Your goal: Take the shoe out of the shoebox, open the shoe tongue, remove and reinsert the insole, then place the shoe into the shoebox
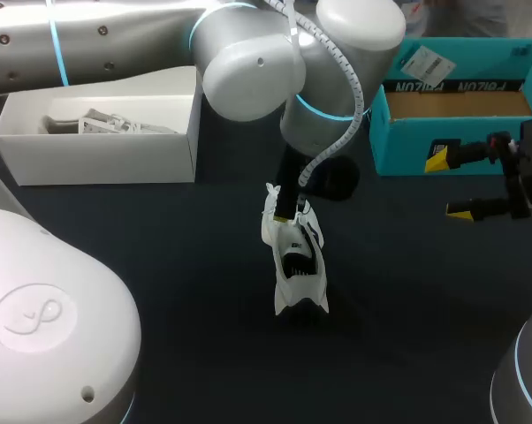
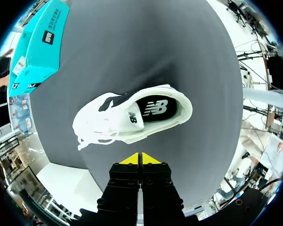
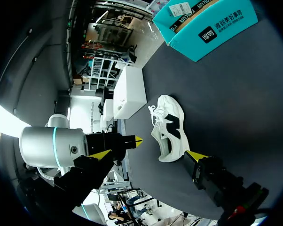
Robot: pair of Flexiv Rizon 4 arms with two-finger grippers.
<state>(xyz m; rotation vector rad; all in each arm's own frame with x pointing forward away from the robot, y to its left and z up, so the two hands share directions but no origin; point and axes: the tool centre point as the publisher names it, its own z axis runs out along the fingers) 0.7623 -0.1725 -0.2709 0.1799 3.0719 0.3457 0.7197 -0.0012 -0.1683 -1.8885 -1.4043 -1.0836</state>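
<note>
A white shoe with black trim stands upright on the dark table, outside the boxes, its black insole showing in the opening. My left gripper hangs just above the shoe's laced front, shut and holding nothing; in the left wrist view its yellow tips are pressed together with the shoe ahead of them. My right gripper stands open to the right of the shoe, in front of the teal shoebox. In the right wrist view the shoe lies ahead of the open right gripper.
An open white box with paper inside sits at the back left. The teal shoebox is at the back right, its cardboard floor bare. My left arm's large joints hang over the middle of the table.
</note>
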